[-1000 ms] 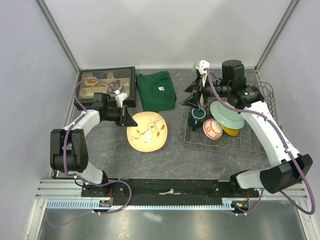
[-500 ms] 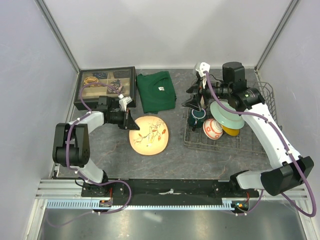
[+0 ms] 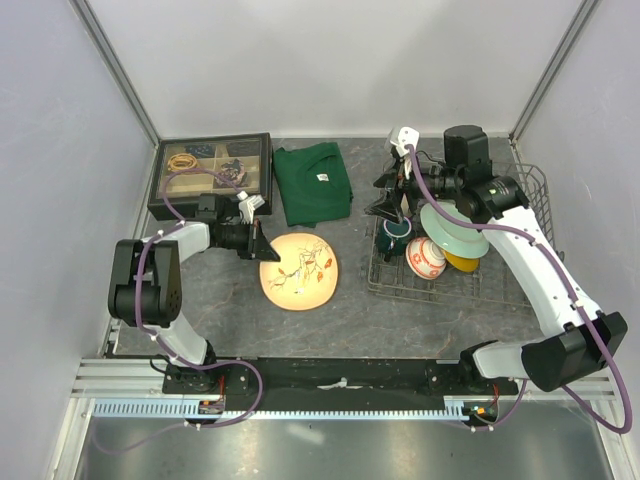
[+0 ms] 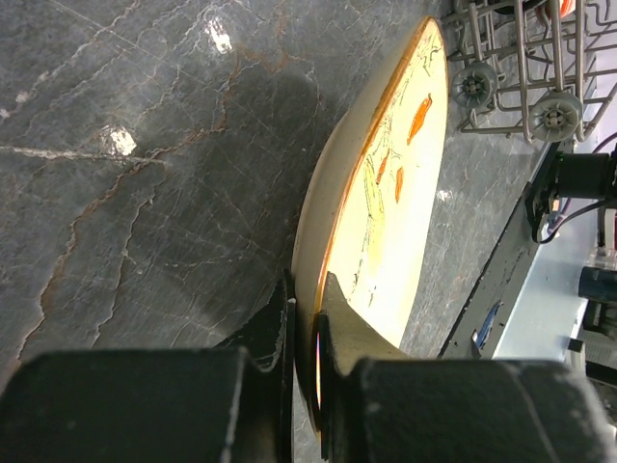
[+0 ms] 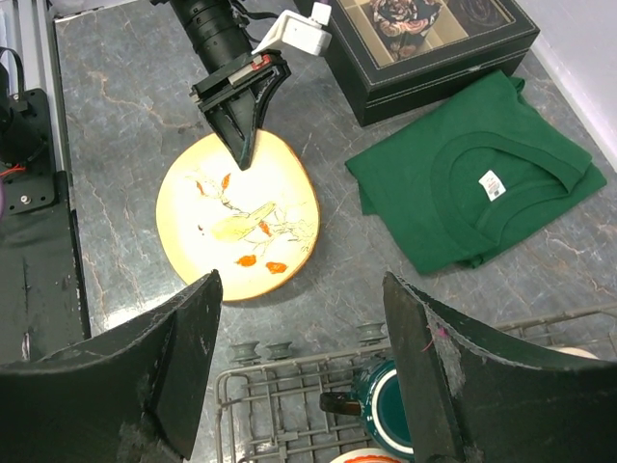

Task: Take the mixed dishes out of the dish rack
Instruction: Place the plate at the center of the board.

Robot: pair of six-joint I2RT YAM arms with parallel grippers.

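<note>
My left gripper point(image 3: 262, 247) is shut on the near rim of the cream plate point(image 3: 300, 272), which has orange leaf marks. The left wrist view shows the jaws point(image 4: 307, 318) pinching the rim of the plate point(image 4: 395, 193), tilted low over the table. My right gripper point(image 3: 390, 205) is open and empty above the left end of the dish rack point(image 3: 500, 290). Below it stands the dark green mug point(image 5: 390, 410). The red-and-white bowl point(image 3: 425, 258), the pale green plate point(image 3: 452, 232) and the yellow plate point(image 3: 462, 262) sit in the rack. The beige tumbler shows only partly, behind the right gripper's fingers.
A folded green cloth point(image 3: 313, 182) lies at the back middle, and a black compartmented tray point(image 3: 212, 172) at the back left. The rack's small wheels point(image 4: 474, 85) are close to the plate's far edge. Grey walls close in the table on three sides.
My left gripper has carried the cream plate slightly down and to the right, and the left arm has folded in. The right gripper has barely moved.
</note>
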